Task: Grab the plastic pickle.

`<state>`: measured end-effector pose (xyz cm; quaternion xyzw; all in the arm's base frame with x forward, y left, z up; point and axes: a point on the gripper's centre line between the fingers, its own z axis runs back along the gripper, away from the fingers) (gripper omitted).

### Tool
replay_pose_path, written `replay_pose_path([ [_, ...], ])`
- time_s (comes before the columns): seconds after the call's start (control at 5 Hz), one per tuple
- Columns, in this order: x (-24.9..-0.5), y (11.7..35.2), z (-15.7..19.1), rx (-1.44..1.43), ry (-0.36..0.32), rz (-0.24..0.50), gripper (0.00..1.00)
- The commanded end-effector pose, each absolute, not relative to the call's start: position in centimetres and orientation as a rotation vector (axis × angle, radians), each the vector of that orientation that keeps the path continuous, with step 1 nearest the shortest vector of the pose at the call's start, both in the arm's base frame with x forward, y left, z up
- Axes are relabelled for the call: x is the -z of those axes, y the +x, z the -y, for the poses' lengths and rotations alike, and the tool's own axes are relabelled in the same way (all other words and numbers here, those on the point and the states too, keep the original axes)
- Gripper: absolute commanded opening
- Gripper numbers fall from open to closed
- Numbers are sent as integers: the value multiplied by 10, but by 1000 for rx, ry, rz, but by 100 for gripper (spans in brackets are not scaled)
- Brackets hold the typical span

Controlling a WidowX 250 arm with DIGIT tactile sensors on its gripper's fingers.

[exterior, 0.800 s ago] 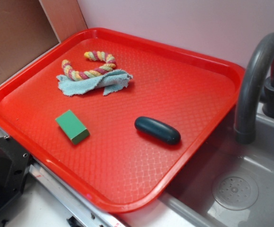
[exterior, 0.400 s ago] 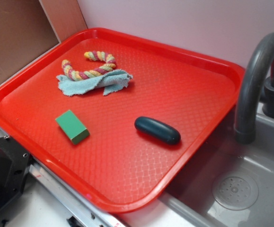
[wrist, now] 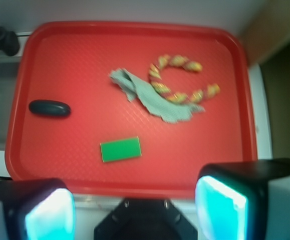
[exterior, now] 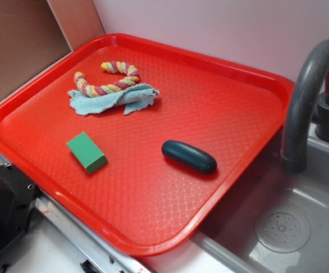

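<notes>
- Gripper (wrist: 134, 210) is seen in wrist view w/ jaws spread wide, nothing held; it is poised high, outside the near edge of the red tray (exterior: 153, 245).
- Green block (exterior: 87, 152) is found nearest that edge; it should be skirted, not touched.
- Plastic pickle (exterior: 189, 156) is seen lying flat, alone, towards the sink-side edge, well apart from the block.
- Approx. plan: gripper to be brought over the pickle's middle, jaws set across its short axis, then lowered & closed.
- Cloth (exterior: 112, 98) and rope toy (exterior: 108, 79), touching, are left at the far corner.
- Vs earlier frame: objects unmoved; a dark part, prob. the arm, is now glimpsed at ext. view's top-left corner.
</notes>
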<state>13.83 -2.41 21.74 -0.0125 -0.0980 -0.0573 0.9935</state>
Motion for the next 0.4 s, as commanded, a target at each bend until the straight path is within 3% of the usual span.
replay_pose_path([
  [0.0,-174,197,58,567,-39,331,100],
  [0.2,-154,219,78,714,-41,360,100],
])
